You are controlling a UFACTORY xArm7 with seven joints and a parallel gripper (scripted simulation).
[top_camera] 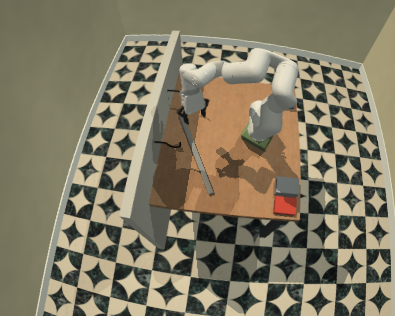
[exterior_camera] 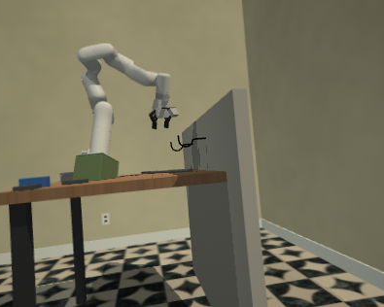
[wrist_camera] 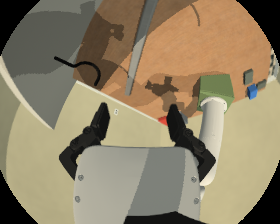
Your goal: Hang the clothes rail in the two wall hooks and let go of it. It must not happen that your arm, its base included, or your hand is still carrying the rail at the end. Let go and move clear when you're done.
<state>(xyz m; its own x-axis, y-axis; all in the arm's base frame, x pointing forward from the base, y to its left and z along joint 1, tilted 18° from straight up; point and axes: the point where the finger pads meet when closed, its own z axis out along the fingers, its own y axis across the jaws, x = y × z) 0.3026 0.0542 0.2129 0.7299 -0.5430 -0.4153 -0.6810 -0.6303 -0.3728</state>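
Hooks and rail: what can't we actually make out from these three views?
- Far hook, top view: mostly covered by the arm's wrist.
- Two hooks, exterior view: overlap in line, so they cannot be told apart.
- Rail, exterior view: seen edge-on as a thin dark strip; length unreadable.
- Rail's near end, top view: hidden under the open gripper.
- Wrist view: only one hook shows; the lens edge cuts off the rest of the wall panel.

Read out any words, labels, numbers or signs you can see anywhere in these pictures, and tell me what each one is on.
None: no readable text anywhere.
The rail, wall panel, green base block, red block and blue block all have plain faces.
The wall outlet shows no marking at this size.
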